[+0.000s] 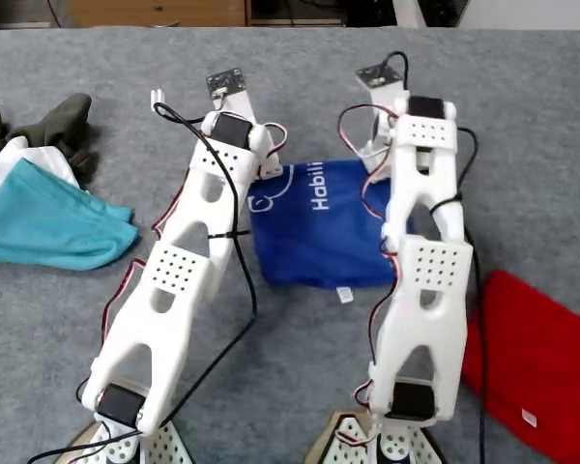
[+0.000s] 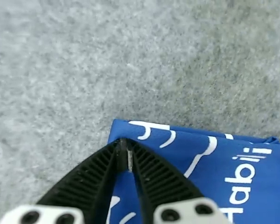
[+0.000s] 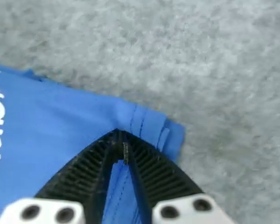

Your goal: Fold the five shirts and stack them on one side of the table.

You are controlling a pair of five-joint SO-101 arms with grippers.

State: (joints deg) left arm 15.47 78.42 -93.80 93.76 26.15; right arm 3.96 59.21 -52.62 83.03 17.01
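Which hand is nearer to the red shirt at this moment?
Right. The right hand grips the far corner of the blue shirt on the side of the red shirt; the left hand grips its opposite far corner, toward the teal shirt.

The grey desk [image 1: 522,116] carries a blue shirt [image 1: 309,232] centrally, a red shirt [image 1: 541,358] at right, and a teal shirt [image 1: 39,222], white shirt [image 1: 8,166] and dark green shirt [image 1: 63,126] heaped at left.
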